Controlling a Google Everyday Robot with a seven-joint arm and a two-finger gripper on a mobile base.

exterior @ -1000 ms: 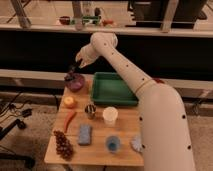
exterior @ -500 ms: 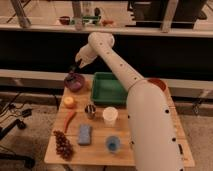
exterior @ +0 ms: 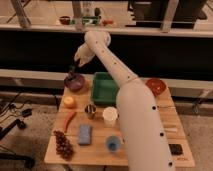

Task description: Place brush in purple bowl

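Arm [exterior: 131, 100]: we saw the white arm fill the right of the view, rising from the bottom edge and bending left over the back of the bench.
Bench [exterior: 95, 150]: we found a wooden top carrying everything below.
Green tray [exterior: 105, 88]: it sat at the back centre, just right of the purple bowl.
Purple bowl [exterior: 74, 83]: we placed it at the back left corner of the bench; a dark thing stood up out of it.
Brush [exterior: 73, 76]: we took that dark upright thing for the brush, its lower end inside the purple bowl.
Gripper [exterior: 76, 63]: it hung just above the purple bowl; we could not tell how its fingers stood, nor whether it touched the brush.
Orange-red bowl [exterior: 155, 86]: it showed at the back right, beyond the arm.
White cup [exterior: 109, 116]: it stood mid-bench, beside the metal cup [exterior: 90, 110].
Blue sponge [exterior: 85, 134]: it lay near the front, left of the blue cup [exterior: 113, 144].
Grapes [exterior: 62, 143]: we saw them at the front left corner.
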